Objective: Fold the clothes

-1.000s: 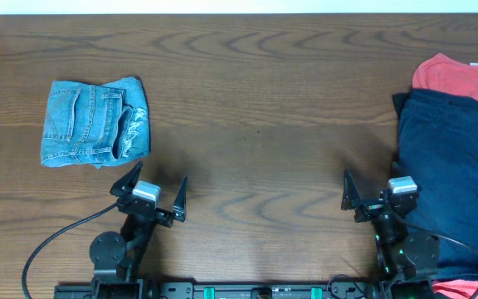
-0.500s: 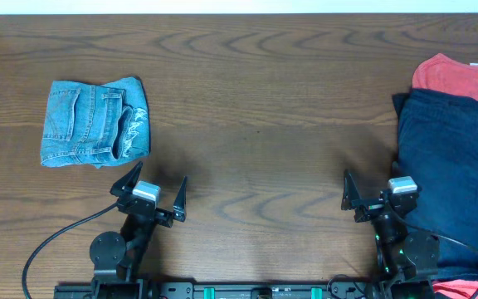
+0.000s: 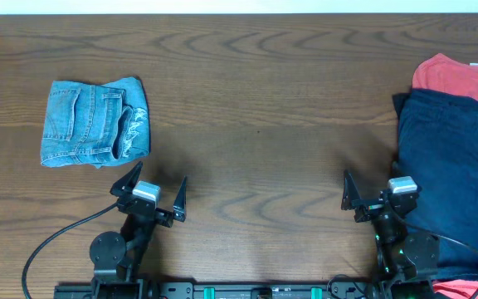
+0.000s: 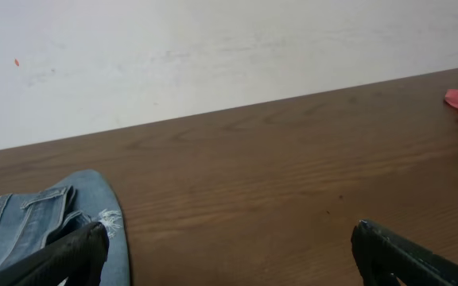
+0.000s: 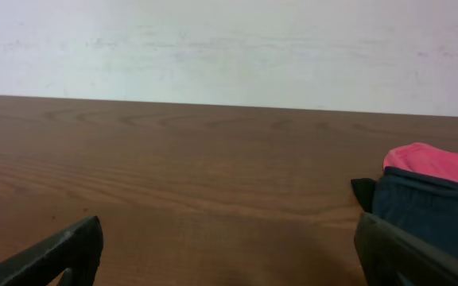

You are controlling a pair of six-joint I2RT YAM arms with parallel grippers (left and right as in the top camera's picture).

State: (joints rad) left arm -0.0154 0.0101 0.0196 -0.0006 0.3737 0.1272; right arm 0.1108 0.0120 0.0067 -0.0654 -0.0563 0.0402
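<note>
The clothes, a pair of light blue denim jeans [image 3: 94, 123], lie folded into a compact bundle at the left of the wooden table, back pocket up and frayed whitish hem at the right edge. In the left wrist view the jeans [image 4: 30, 230] show at the lower left, beside the left finger. My left gripper [image 3: 158, 178] sits just below and to the right of the bundle, open and holding nothing. It also looks open over bare wood [image 4: 229, 238]. My right gripper [image 3: 378, 187] rests near the front right, open and holding nothing [image 5: 229, 230].
A dark navy garment [image 3: 451, 174] lies spread at the table's right side, next to my right gripper, with a red garment [image 3: 459, 76] under its far end. Both show in the right wrist view, navy [image 5: 428, 206] and red [image 5: 436, 163]. A pale wall borders the table's far edge.
</note>
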